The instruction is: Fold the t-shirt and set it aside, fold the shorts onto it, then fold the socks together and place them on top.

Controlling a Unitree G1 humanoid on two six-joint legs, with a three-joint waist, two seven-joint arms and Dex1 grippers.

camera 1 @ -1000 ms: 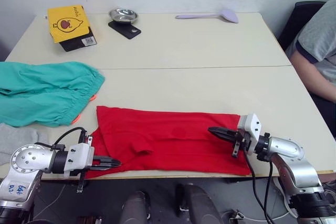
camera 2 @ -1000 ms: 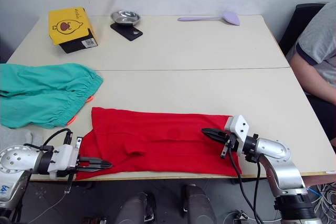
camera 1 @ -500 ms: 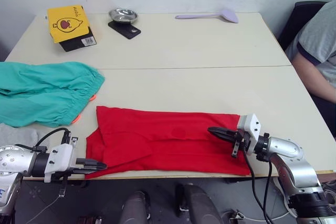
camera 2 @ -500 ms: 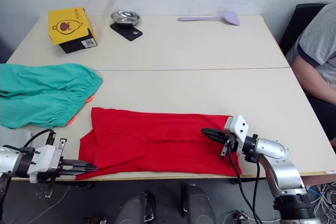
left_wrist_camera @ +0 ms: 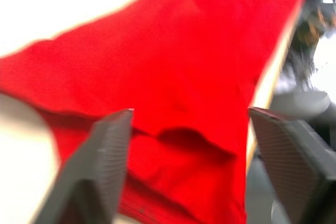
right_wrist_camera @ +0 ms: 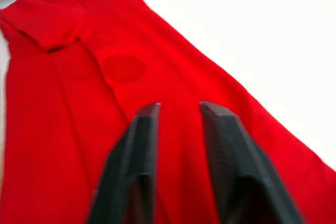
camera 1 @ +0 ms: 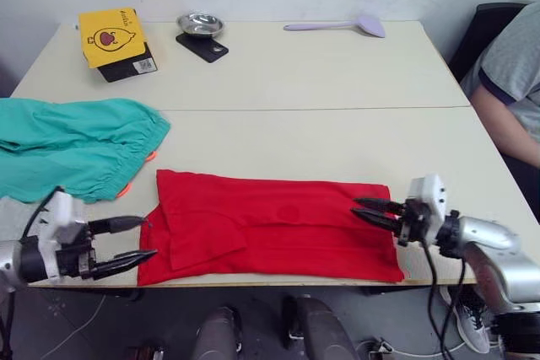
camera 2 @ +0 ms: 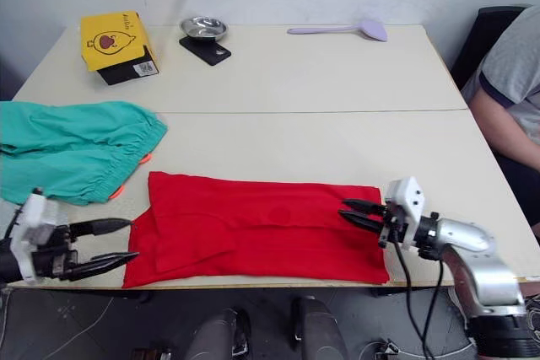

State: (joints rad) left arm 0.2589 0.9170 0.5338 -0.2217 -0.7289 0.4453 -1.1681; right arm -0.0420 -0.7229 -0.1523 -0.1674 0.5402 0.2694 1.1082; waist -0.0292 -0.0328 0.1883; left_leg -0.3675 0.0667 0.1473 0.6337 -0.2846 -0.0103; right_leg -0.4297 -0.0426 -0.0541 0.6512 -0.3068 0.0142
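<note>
The red t-shirt (camera 1: 270, 233) lies flat as a long folded strip near the table's front edge. My left gripper (camera 1: 148, 237) stands wide open just off the shirt's left end, with nothing between its fingers (left_wrist_camera: 107, 150). My right gripper (camera 1: 355, 207) hovers over the shirt's right end, fingers (right_wrist_camera: 139, 145) apart and holding nothing. The teal-green shorts (camera 1: 76, 145) are spread at the left, behind the shirt. A bit of the light grey socks (camera 1: 15, 210) shows at the left edge, beside the left arm.
At the back left are a yellow box (camera 1: 111, 37), a metal bowl (camera 1: 200, 23) and a black flat item (camera 1: 202, 46). A purple spoon (camera 1: 337, 25) lies at the back. A person (camera 1: 506, 82) sits at the right side.
Both grippers were shut on the shirt's ends; now both have opened. The left one has drawn back to the left off the shirt, the right one slightly to the right.
</note>
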